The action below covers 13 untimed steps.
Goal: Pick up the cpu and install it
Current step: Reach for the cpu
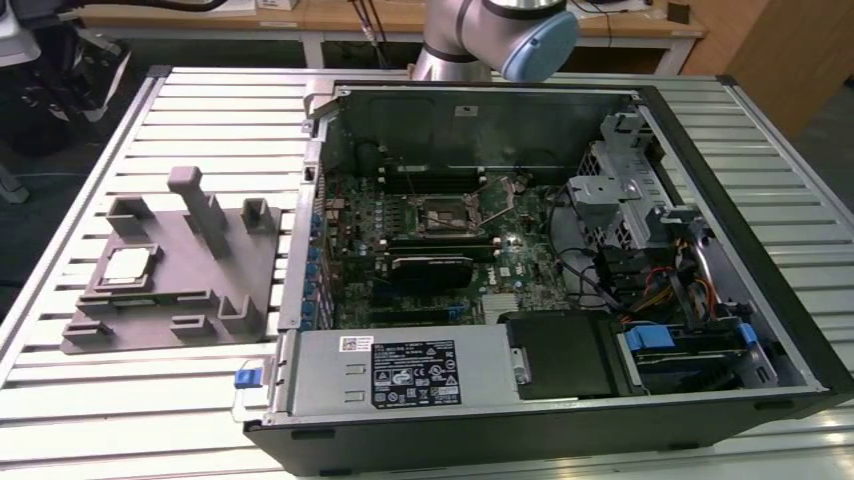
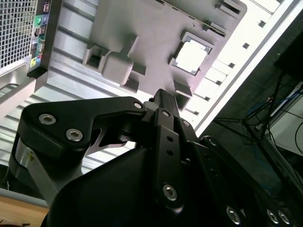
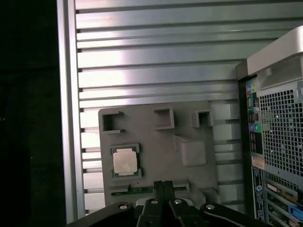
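Observation:
The cpu (image 1: 127, 263), a small silvery square chip, lies flat in a recess of the grey holder block (image 1: 200, 300) on the slatted table, at the exterior view's left. Both wrist views look down on it from well above: cpu (image 3: 125, 161) in the first wrist view, cpu (image 2: 191, 57) in the second. My gripper (image 3: 163, 185) hangs over the holder block's edge, apart from the chip, its two black fingers pressed together with nothing between them. The same shut fingers (image 2: 163, 101) point toward the block in the second wrist view. The motherboard socket (image 1: 447, 215) sits inside the open case.
The open computer case (image 1: 787, 330) lies on its side at the exterior view's right, with the power supply (image 1: 400, 372) in front and drive cages (image 1: 621, 190) inside. The holder block has upright posts (image 1: 200, 205). The table edge (image 3: 66, 118) runs beside the block.

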Each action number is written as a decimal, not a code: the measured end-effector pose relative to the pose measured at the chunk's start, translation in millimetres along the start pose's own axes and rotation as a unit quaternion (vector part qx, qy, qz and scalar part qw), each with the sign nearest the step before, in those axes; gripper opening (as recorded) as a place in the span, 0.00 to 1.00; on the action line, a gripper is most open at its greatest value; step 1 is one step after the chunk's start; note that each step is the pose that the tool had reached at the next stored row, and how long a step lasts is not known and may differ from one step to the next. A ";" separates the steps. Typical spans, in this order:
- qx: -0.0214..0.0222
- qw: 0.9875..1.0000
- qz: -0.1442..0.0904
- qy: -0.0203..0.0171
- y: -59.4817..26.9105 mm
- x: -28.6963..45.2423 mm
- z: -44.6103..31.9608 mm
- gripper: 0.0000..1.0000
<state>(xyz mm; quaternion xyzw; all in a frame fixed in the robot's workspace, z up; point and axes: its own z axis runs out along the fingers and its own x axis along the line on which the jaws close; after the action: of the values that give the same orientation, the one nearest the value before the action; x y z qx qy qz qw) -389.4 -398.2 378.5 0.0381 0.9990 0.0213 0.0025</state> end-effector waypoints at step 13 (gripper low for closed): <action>0.000 1.000 0.000 0.001 -2.1 26.6 2.3 0.11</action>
<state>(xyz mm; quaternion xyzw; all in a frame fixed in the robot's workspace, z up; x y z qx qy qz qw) -416.1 -398.2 376.0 0.0381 0.9990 0.0213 0.0014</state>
